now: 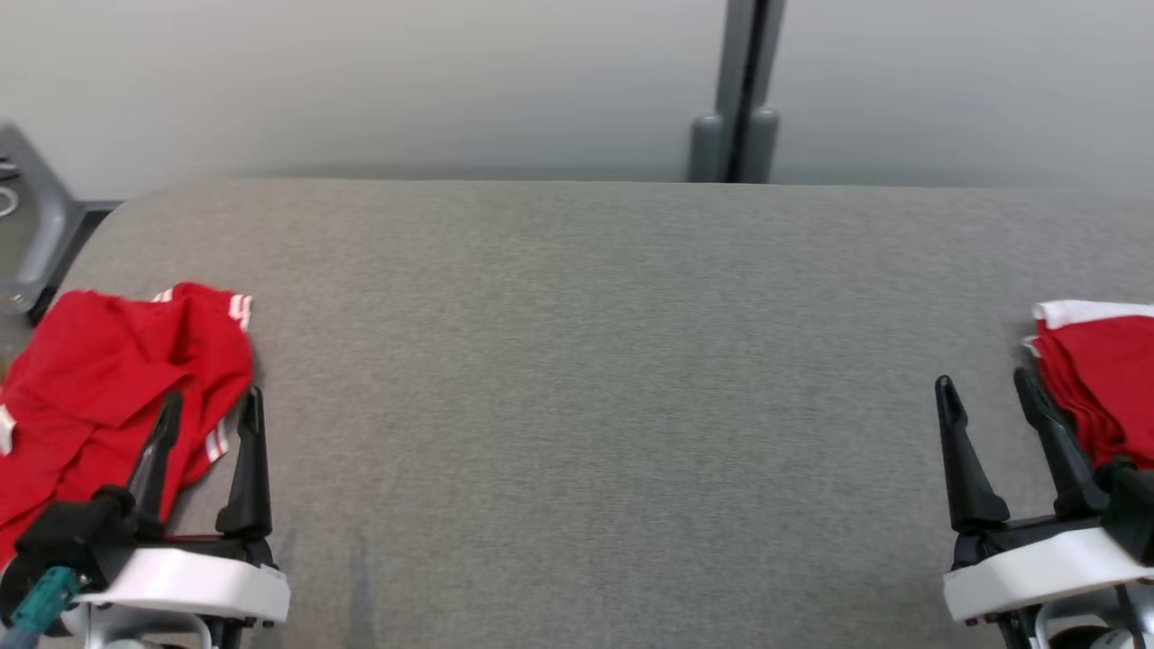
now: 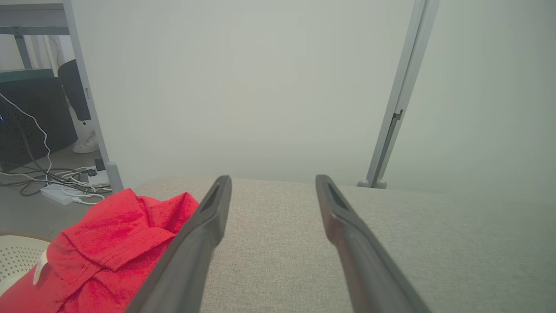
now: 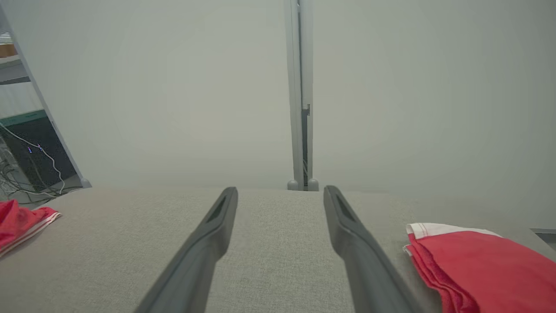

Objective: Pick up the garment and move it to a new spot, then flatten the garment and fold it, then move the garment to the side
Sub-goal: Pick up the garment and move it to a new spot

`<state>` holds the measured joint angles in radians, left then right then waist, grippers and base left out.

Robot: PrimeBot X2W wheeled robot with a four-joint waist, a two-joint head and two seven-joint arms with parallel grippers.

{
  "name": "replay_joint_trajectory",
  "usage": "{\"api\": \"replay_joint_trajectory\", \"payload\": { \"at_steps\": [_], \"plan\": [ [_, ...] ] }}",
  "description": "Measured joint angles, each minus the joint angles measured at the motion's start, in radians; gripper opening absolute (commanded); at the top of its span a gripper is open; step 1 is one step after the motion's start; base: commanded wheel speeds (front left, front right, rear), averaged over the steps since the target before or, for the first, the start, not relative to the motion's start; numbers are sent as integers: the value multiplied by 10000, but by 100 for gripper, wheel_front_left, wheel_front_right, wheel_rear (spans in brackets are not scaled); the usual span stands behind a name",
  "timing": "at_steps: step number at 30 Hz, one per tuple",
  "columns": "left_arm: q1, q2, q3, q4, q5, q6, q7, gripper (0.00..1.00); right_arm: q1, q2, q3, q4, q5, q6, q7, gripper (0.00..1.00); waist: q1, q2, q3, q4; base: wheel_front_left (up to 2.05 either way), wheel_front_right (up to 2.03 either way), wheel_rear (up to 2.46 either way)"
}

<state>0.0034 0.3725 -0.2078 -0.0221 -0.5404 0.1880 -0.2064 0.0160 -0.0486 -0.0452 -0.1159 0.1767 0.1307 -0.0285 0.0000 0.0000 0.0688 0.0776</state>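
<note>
A crumpled red garment (image 1: pixel 99 379) with white-striped trim lies in a heap at the left end of the grey padded table (image 1: pixel 595 379). The left wrist view shows the garment (image 2: pixel 104 248) at lower left, and it peeks in at the right wrist view's left edge (image 3: pixel 19 221). My left gripper (image 1: pixel 209 407) hovers open at the heap's right edge, one finger over the cloth and nothing between its fingers (image 2: pixel 204 230). My right gripper (image 1: pixel 989 385) stands open and empty at the lower right, just left of a folded red stack (image 1: pixel 1104 379).
The folded red stack (image 3: pixel 482 265) with a white edge lies at the table's right end. A grey post (image 1: pixel 744 90) rises behind the far edge. Off the table's left end are cables (image 2: pixel 56 178) on the floor and a pale perforated basket (image 2: pixel 17 258).
</note>
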Motion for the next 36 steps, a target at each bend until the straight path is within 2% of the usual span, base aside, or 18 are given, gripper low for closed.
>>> {"api": "replay_joint_trajectory", "payload": {
  "at_steps": [14,19,32,36],
  "plan": [
    [-335,-259,157,157,-134,-458,-414,100,-256,4,591,-426,-140,0,508,100,0,0,207,2590,0,0,0],
    [-351,-414,155,92,36,-652,-497,100,-264,4,635,-424,-92,0,591,100,0,0,257,3252,0,0,0],
    [-449,-842,514,-2,449,-949,-525,100,-262,6,635,-382,-15,0,646,100,0,0,296,3398,0,0,0],
    [-771,-1003,999,-334,671,-1007,-535,100,-288,6,690,-518,-33,0,757,100,0,0,473,3307,0,0,0]
  ]
}}
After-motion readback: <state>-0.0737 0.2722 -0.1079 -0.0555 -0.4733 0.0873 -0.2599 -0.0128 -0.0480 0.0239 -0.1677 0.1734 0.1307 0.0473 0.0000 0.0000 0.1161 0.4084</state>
